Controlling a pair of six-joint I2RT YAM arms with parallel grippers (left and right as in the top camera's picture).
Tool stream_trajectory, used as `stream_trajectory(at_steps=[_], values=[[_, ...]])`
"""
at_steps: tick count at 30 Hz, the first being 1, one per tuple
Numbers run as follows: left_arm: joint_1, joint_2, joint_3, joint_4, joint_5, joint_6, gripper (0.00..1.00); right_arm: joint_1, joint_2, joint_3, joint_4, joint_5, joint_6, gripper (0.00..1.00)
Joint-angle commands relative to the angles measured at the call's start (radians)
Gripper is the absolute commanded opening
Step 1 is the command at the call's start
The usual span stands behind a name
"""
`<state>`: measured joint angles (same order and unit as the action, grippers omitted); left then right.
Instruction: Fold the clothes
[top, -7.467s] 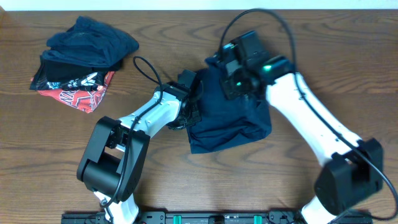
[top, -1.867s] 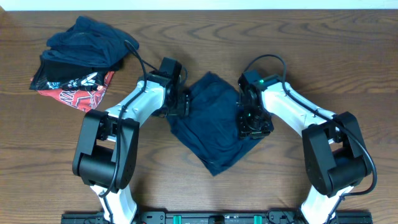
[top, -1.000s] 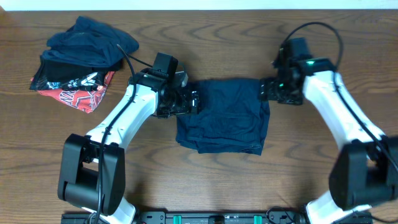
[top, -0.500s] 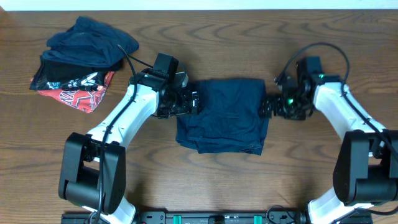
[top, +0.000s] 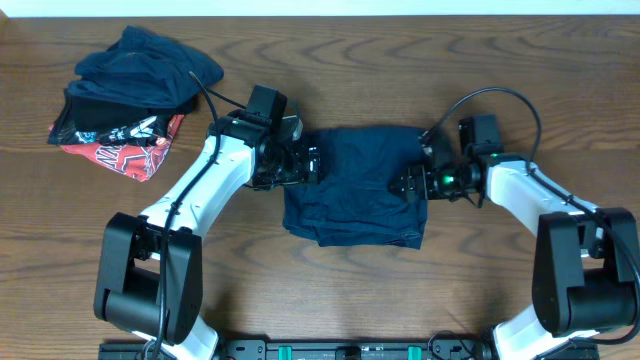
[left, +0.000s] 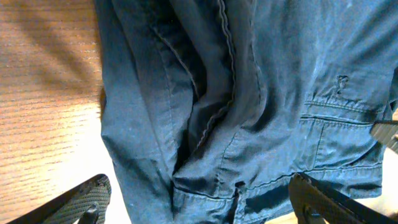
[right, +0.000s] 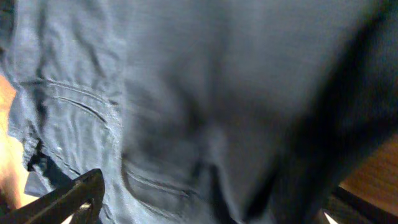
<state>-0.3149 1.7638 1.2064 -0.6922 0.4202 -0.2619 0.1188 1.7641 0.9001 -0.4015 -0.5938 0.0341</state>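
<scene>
Brown wood-grain surface (top: 330, 290) fills the overhead view. At its near edge a black rail (top: 330, 351) runs between the bases of the two arms, with a bare band of wood between the rail and the cloth. Beyond that band the navy garment (top: 360, 185) lies flat at the middle, roughly rectangular. Its near hem is uneven, with layers showing, and its far edge is fairly straight. The left gripper (top: 312, 165) sits at the garment's left edge with its jaws spread wide, pinching nothing. Its wrist view shows the fingers (left: 81, 199) far apart in the bottom corners, seams and a fold of cloth between them, and bare wood down one side of the frame. The right gripper (top: 405, 185) hangs over the garment's right edge; whether it touches the cloth cannot be told. Its wrist view is blurred but shows the fingers (right: 68, 196) likewise set apart, with navy cloth filling nearly the whole frame and nothing clamped. Open wood lies to the right of the right arm and between the left arm and the pile (top: 130, 90) at the far left. The pile is well apart from the garment: crumpled navy pieces on a red-and-black one (top: 125, 145) with white print. Past both, a pale strip (top: 320, 8) borders the far edge.
</scene>
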Motion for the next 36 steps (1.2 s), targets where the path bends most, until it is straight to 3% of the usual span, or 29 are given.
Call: stream_trajectory(at_steps=[1,5,8,12,18,23,26,29,31,32,36], values=[[0.004,0.008,-0.007,-0.002,0.009,0.005,0.93,0.05,0.023,-0.037,0.01,0.019,0.046,0.91],[0.004,0.008,-0.007,-0.007,0.009,0.005,0.93,0.081,0.023,-0.037,0.029,0.151,0.165,0.74],[0.004,0.008,-0.007,-0.009,0.009,0.005,0.93,0.08,0.023,-0.037,0.03,0.157,0.172,0.63],[0.004,0.008,-0.007,-0.009,0.009,0.005,0.93,0.08,0.023,-0.037,0.027,0.167,0.196,0.64],[0.004,0.008,-0.007,-0.01,0.009,0.005,0.93,0.08,0.023,-0.037,-0.008,0.225,0.462,0.73],[0.004,0.008,-0.007,-0.01,0.009,0.005,0.93,0.084,0.045,-0.037,0.051,0.196,0.492,0.68],[0.004,0.008,-0.007,-0.011,0.01,0.005,0.93,0.085,0.081,-0.037,0.09,0.142,0.487,0.58],[0.004,0.008,-0.007,-0.011,0.01,0.005,0.93,0.085,0.105,-0.037,0.13,0.096,0.48,0.35],[0.004,0.008,-0.007,-0.011,0.01,0.005,0.93,0.083,0.105,-0.037,0.169,0.095,0.456,0.11],[0.004,0.008,-0.007,-0.011,0.01,0.005,0.93,0.08,0.1,-0.037,0.194,0.095,0.444,0.04],[0.004,0.007,-0.007,-0.019,0.01,0.005,0.93,0.016,0.06,-0.021,0.279,0.153,0.413,0.01]])
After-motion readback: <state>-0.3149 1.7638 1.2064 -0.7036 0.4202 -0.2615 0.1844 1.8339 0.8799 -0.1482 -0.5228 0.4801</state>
